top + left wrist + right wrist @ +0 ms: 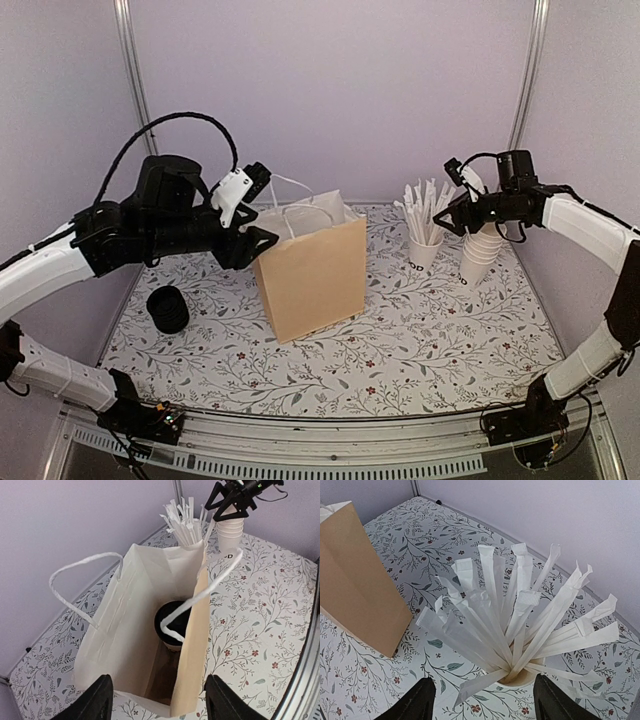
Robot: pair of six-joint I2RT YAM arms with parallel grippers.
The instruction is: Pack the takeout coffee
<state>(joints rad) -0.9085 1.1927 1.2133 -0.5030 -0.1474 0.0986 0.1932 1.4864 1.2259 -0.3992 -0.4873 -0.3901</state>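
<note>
Coffee [162,612] stands upright deep in the bag [125,620], one handle [210,587] crossing above its lid. Left pincer [160,680] hangs wide and empty over the mouth; best lift straight up, clear of both handles. Right pincer [485,680], wide and empty, hovers over the straws [510,620].

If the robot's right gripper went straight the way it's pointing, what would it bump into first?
The paper-wrapped straws standing in the white cup. They fan out right below the right gripper, so it would likely touch their tips first.
</note>
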